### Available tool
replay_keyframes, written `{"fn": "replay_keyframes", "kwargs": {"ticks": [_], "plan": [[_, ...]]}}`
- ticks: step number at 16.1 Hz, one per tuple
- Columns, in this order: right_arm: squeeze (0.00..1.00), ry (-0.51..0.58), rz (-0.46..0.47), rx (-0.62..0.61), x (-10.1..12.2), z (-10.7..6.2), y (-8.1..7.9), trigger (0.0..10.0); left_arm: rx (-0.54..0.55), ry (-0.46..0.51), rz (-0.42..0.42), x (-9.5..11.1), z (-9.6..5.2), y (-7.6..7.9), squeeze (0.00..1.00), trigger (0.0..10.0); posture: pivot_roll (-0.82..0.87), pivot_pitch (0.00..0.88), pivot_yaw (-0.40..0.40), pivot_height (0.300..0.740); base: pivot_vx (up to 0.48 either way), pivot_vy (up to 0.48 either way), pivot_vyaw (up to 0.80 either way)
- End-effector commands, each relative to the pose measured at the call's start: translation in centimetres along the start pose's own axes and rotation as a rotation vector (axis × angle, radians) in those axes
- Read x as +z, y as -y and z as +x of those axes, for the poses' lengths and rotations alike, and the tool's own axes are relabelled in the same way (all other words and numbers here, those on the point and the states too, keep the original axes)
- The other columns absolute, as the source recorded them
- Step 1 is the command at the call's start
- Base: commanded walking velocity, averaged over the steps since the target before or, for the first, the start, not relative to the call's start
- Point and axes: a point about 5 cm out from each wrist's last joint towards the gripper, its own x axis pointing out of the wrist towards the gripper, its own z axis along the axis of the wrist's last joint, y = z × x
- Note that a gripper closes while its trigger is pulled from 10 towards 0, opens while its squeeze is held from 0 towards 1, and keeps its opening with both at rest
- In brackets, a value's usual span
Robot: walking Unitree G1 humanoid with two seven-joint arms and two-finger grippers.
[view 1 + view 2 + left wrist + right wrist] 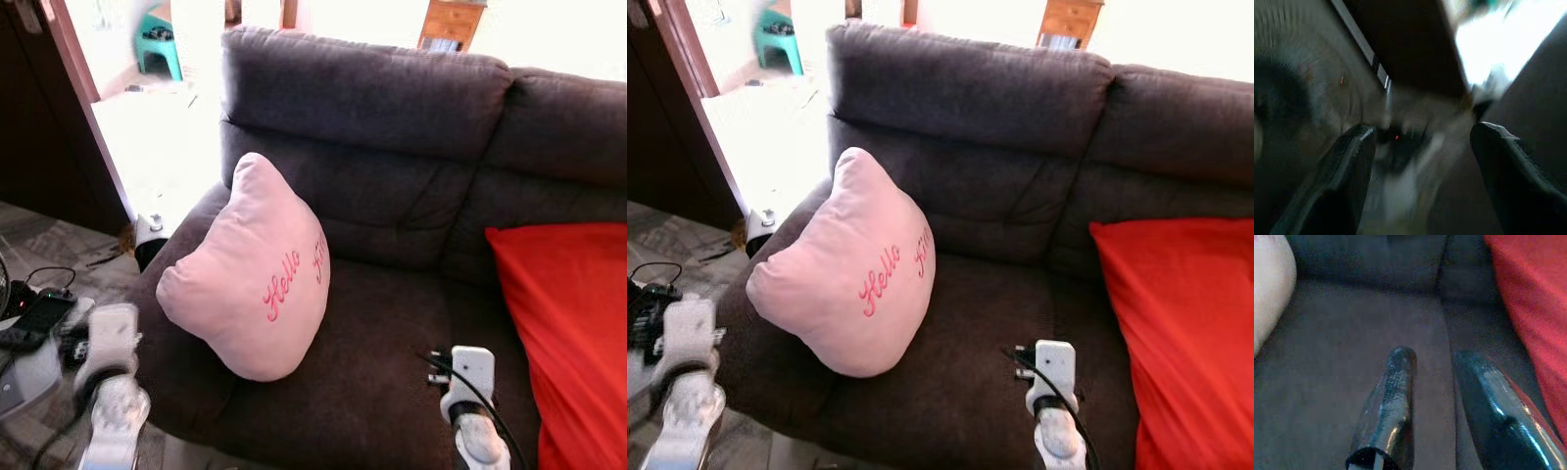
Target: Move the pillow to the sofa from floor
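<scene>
A pink pillow (250,269) with red "Hello" stitching stands tilted on the seat of the dark grey sofa (392,108), at its left end, leaning toward the backrest. My left arm (110,367) is low beside the sofa's left armrest. Its left gripper (1422,129) is open with nothing between the fingers, and that wrist view is blurred. My right arm (468,397) hangs over the seat's front edge. The right gripper (1432,355) is open above the bare seat, with the pillow (1268,289) off to one side.
A red cushion (568,333) covers the right part of the seat. Cables and small black devices (34,318) lie on a white surface left of the sofa. A bright doorway (147,117) with a dark wooden frame opens behind the armrest.
</scene>
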Motion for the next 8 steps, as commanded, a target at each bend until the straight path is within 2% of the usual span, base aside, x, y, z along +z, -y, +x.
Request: {"fn": "replay_keyframes", "kwargs": {"ticks": [1,2,3,5,6,8], "plan": [[0.0,-0.087,-0.014,-0.019,-1.2,-0.1,0.4,10.0,-0.04,-0.164,-0.031,-2.6,-0.7,0.7,0.0,10.0,0.05,0.0,-0.082,0.74,0.0,0.0,0.0],[0.0,-0.146,0.027,-0.019,-1.9,-0.2,0.5,10.0,-0.265,-0.21,0.014,-3.5,-1.6,3.3,0.0,10.0,0.05,0.0,-0.087,0.74,0.0,0.0,0.0],[0.0,-0.185,0.055,-0.007,-2.5,-0.3,0.4,10.0,-0.406,-0.208,0.006,-3.6,-2.4,4.8,0.0,10.0,0.05,0.0,-0.088,0.74,0.0,0.0,0.0],[0.0,-0.249,0.101,0.019,-3.4,-0.6,0.2,10.0,-0.499,-0.224,-0.05,-3.7,-3.2,6.4,0.0,10.0,0.05,0.0,-0.087,0.74,0.0,0.0,0.0],[0.0,-0.274,0.128,0.026,-3.7,-0.7,0.1,10.0,-0.533,-0.217,-0.037,-3.7,-3.4,7.0,0.0,10.0,0.05,0.0,-0.087,0.74,0.0,0.0,0.0],[0.0,-0.36,0.092,0.054,-4.8,-1.2,-0.3,10.0,-0.666,-0.259,-0.04,-4.2,-4.1,8.6,0.0,10.0,0.04,0.0,-0.083,0.74,0.0,0.0,0.0]]}}
